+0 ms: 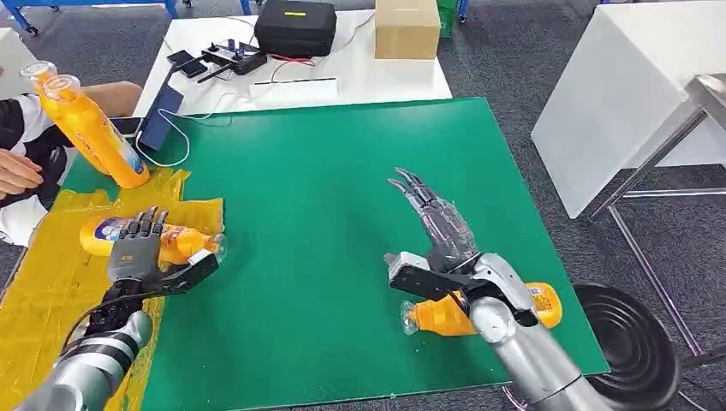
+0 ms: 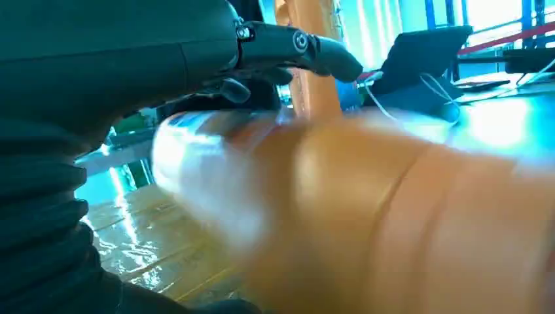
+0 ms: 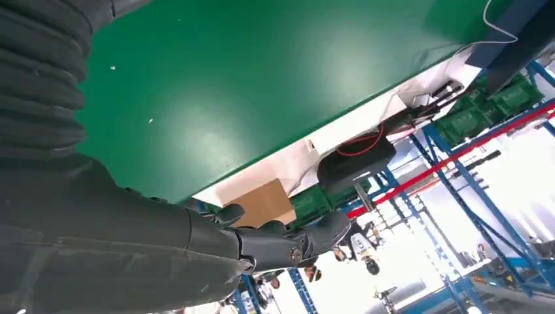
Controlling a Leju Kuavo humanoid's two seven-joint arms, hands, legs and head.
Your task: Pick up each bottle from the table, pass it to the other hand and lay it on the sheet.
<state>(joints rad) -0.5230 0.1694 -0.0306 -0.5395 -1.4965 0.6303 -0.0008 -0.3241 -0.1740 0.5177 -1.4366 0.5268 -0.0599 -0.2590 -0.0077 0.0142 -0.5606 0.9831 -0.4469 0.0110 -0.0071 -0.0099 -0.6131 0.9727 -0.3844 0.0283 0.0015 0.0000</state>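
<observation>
An orange bottle (image 1: 184, 242) lies on its side on the yellow sheet (image 1: 51, 291). My left hand (image 1: 141, 253) hovers over it with fingers spread and the thumb out, not gripping; up close the bottle (image 2: 366, 216) is blurred under the palm. A second orange bottle (image 1: 445, 318) lies on the green table (image 1: 317, 171) beneath my right wrist. My right hand (image 1: 432, 223) is stretched out flat above the mat, fingers (image 3: 288, 245) apart and holding nothing. At the far left a person's hand (image 1: 17, 171) is beside two upright orange bottles (image 1: 98, 137).
Behind the green mat is a white table (image 1: 377, 73) with a black case (image 1: 295, 26), a cardboard box (image 1: 407, 27), a tablet (image 1: 160, 120) and cables. A white table (image 1: 625, 94) and a black stool (image 1: 638, 342) stand to the right.
</observation>
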